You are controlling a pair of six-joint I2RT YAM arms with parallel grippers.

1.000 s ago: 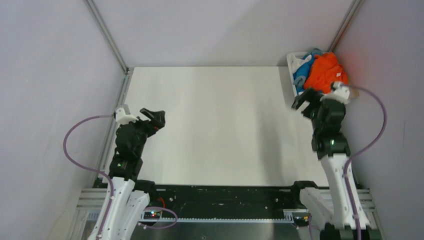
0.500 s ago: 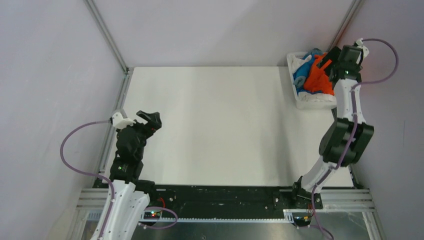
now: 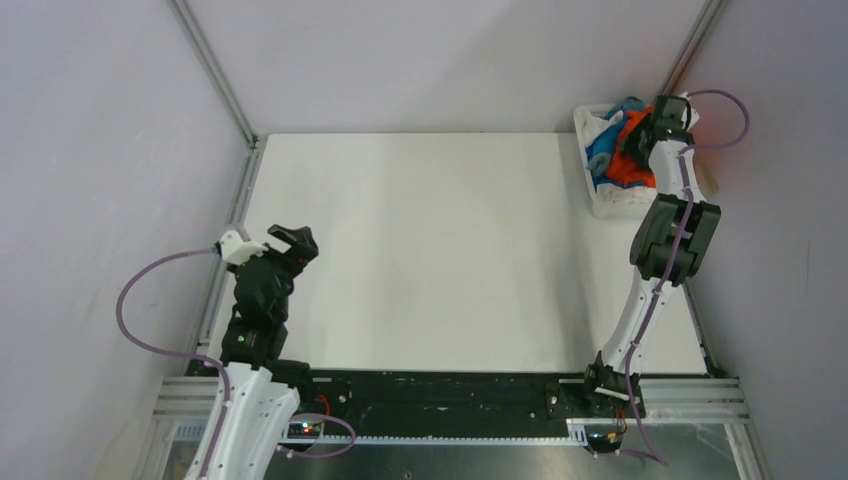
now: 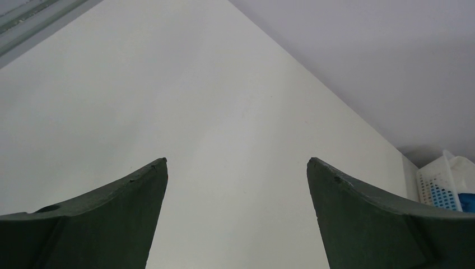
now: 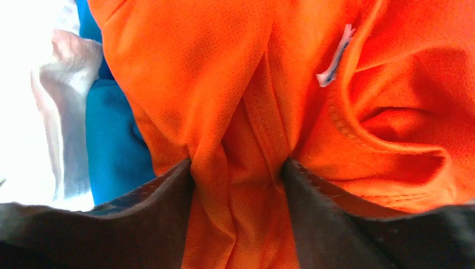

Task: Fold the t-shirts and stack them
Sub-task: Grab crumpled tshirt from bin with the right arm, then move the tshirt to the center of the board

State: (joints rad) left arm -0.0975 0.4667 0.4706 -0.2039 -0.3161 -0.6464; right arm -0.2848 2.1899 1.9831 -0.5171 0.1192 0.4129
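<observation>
The bright orange t-shirt point(image 3: 630, 160) lies bunched on top of a blue one point(image 3: 602, 150) and a white one point(image 3: 605, 125) in the white basket point(image 3: 620, 205) at the far right corner. My right gripper point(image 3: 648, 128) reaches down into the basket. In the right wrist view its fingers point(image 5: 237, 165) are closing around a thick fold of the orange t-shirt point(image 5: 213, 67), near its white neck tag point(image 5: 335, 56). Blue cloth point(image 5: 115, 140) and white cloth point(image 5: 50, 112) lie to the left. My left gripper point(image 3: 295, 240) is open and empty over the table's left side point(image 4: 236, 162).
The white table point(image 3: 430, 250) lies between the arms. Grey walls close it in at the left, back and right. The basket point(image 4: 442, 179) shows far off in the left wrist view. A beige bit of cloth point(image 3: 708, 175) shows beside the basket's right rim.
My right arm has stretched out from beside the basket and gone down into it, and its fingers are now closing on the orange t-shirt. The left gripper has drifted slightly towards me.
</observation>
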